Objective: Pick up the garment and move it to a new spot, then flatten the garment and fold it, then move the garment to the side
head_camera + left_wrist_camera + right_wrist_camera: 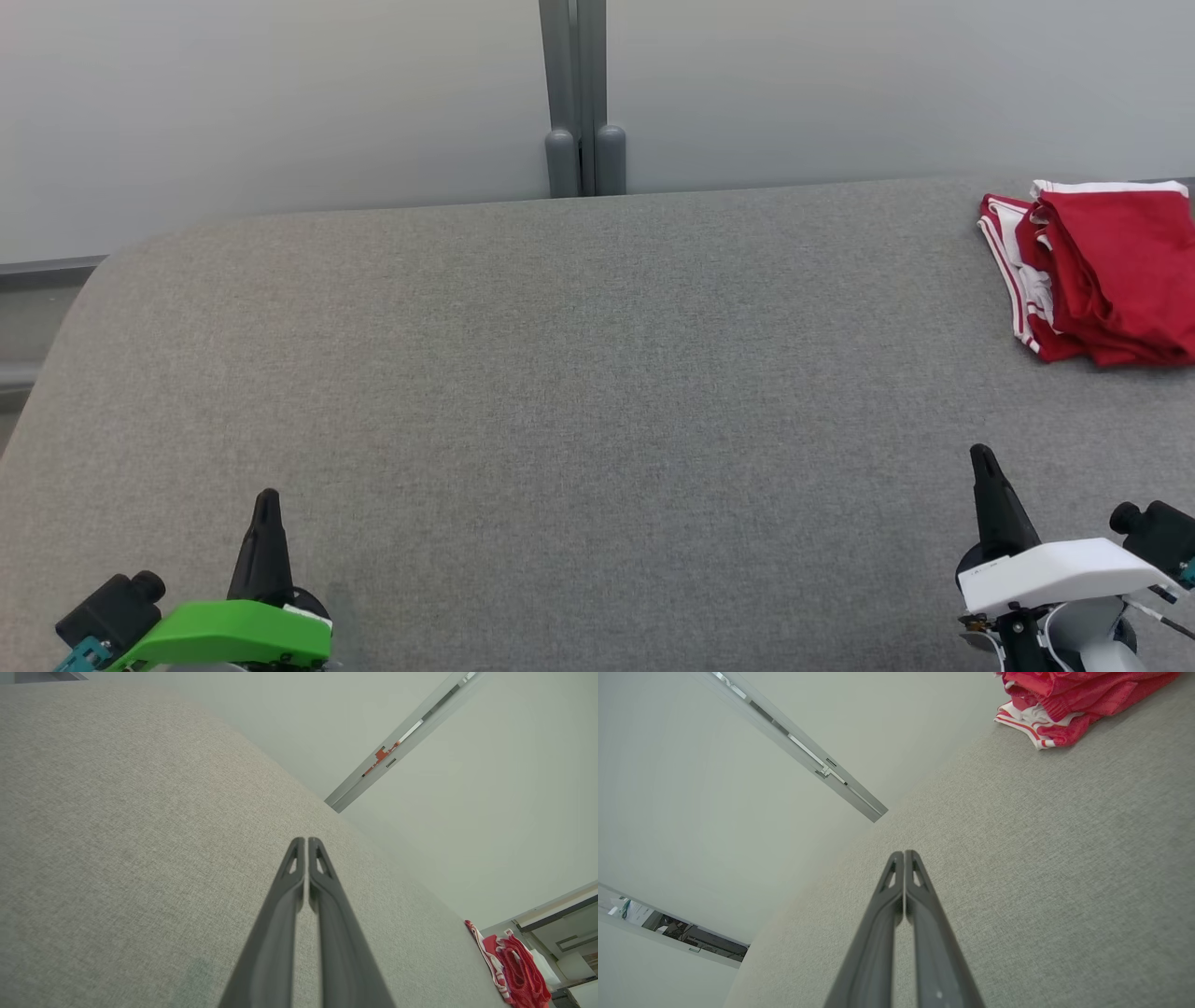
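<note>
The garment (1102, 271) is red with white trim and lies folded in a stack at the far right edge of the grey fabric table (579, 373). In the left wrist view the garment (518, 970) sits at the lower right; in the right wrist view the garment (1069, 700) is at the top right. My left gripper (267, 499) rests shut at the lower left, far from the garment, its fingertips pressed together and holding nothing (306, 841). My right gripper (980, 455) is shut and empty too, at the lower right, a little nearer than the garment (903, 854).
A pale wall runs behind the table with a grey vertical post (579, 93) at its middle. The table's far left corner is rounded (103, 271). The wide grey surface between the grippers is bare fabric.
</note>
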{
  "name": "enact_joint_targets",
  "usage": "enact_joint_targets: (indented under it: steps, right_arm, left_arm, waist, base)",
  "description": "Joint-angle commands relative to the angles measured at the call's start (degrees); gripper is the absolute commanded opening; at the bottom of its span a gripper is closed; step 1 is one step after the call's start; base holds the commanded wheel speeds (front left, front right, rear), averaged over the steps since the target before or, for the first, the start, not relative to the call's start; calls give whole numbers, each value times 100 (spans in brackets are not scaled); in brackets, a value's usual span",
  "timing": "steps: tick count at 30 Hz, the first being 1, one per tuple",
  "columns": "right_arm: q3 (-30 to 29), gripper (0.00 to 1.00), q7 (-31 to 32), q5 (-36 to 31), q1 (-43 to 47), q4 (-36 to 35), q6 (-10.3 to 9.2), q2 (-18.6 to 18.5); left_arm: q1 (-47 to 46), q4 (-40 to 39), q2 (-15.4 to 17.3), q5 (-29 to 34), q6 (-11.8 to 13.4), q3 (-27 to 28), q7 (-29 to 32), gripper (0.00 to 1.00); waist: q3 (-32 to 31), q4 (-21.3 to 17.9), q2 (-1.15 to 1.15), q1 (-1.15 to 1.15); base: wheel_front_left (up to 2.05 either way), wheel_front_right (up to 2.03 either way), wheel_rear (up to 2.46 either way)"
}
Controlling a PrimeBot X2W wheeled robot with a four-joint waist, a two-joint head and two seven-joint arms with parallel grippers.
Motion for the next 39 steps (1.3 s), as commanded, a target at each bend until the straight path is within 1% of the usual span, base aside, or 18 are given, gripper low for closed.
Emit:
enact_joint_targets:
  steps: [1, 19, 39]
  right_arm:
    - [-42, 0, 53, 201, -163, -45, -2, -15]
    - [-159, 0, 378, 1408, -294, 24, -2, 31]
    - [-270, 0, 689, 2520, -409, 93, -2, 82]
  left_arm:
    - [-195, -80, 34, -210, -23, 33, 46, 0]
    - [-309, -101, 43, -1475, -38, 126, 369, 0]
    - [-416, -119, 52, -2628, -55, 205, 673, 0]
  waist:
    - [2, 0, 0, 0]
    - [26, -7, 0, 0]
    - [53, -15, 0, 0]
  base:
    - [0, 0, 0]
    - [0, 0, 0]
    - [0, 0, 0]
